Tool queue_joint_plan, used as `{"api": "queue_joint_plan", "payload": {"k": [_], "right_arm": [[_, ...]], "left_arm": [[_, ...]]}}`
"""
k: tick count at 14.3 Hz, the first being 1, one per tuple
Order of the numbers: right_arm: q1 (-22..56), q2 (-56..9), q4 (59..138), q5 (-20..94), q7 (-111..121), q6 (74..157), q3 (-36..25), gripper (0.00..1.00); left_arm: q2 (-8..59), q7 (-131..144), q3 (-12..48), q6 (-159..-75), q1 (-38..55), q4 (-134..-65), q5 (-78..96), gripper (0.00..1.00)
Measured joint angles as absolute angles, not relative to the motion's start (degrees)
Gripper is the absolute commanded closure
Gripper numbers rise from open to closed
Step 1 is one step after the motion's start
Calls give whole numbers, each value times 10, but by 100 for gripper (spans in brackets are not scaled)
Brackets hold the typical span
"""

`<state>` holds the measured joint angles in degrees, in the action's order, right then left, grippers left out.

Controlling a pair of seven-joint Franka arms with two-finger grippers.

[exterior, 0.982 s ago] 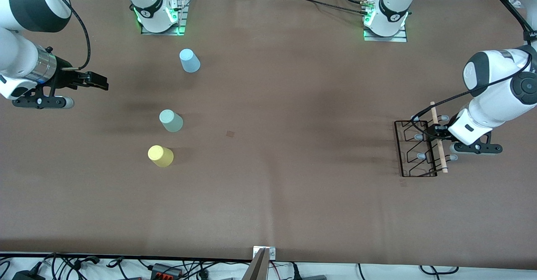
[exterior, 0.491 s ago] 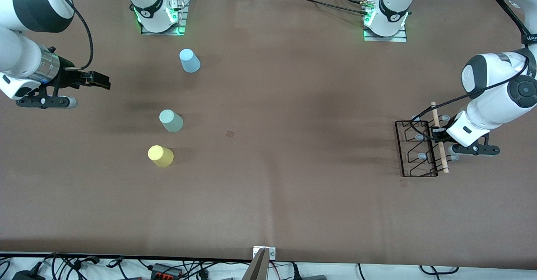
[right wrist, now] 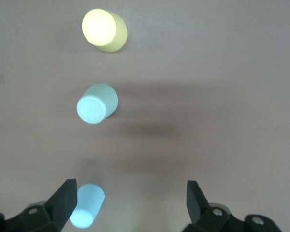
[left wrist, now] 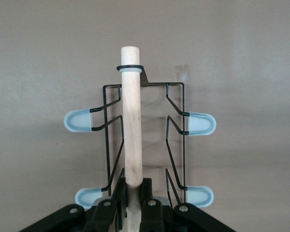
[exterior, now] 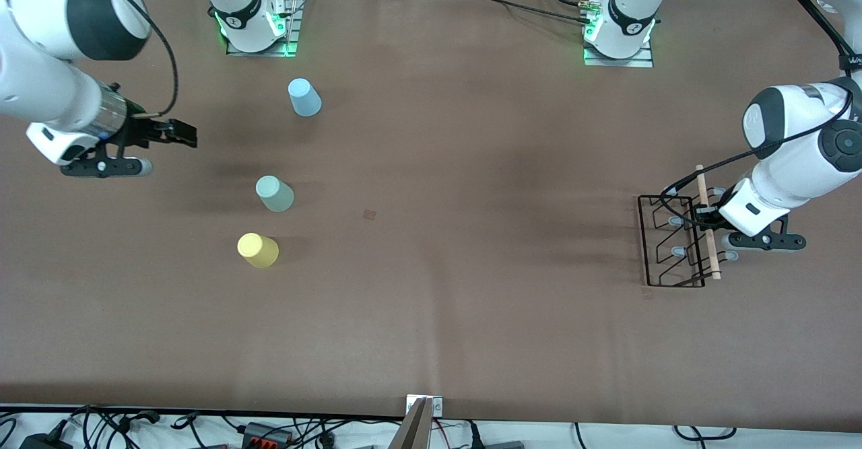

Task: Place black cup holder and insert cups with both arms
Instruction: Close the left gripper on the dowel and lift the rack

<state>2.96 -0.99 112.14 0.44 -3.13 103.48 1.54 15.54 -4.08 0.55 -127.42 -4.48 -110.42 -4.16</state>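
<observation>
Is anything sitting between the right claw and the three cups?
Nothing visible. The right claw, open, hangs over bare table toward the right arm's end. The light-blue cup, mint-green cup and yellow cup stand apart, unblocked.

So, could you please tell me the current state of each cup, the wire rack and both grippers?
Thin black wire cup holder with wooden rod: gripped by the rod, no cups on its pegs.
Light-blue plastic cup: upside down on the table.
Mint-green plastic cup: upside down, free.
Yellow plastic cup: upside down, free.
Left gripper: shut on the rod.
Right gripper: open, empty, above the table.
</observation>
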Motion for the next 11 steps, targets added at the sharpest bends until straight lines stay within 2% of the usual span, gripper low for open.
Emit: {"api": "queue_joint_plan", "payload": {"k": [3,5,9,11], "right_arm": [[50,-6,1193,4,-70,1134,16,0],[66,-5,1228,4,-106,1191,17,0],[86,-18,1308,4,-131,1337,18,0],[91,-42,1324,4,-135,1393,17,0]], "left_arm": [[147,-33,53,-1161,-41,-1034,-41,99],[142,-4,99,-1120,-37,-1004,-40,99],[147,129,212,-1117,-31,-996,-37,99],[161,218,255,-1130,-10,-996,-37,99]]}}
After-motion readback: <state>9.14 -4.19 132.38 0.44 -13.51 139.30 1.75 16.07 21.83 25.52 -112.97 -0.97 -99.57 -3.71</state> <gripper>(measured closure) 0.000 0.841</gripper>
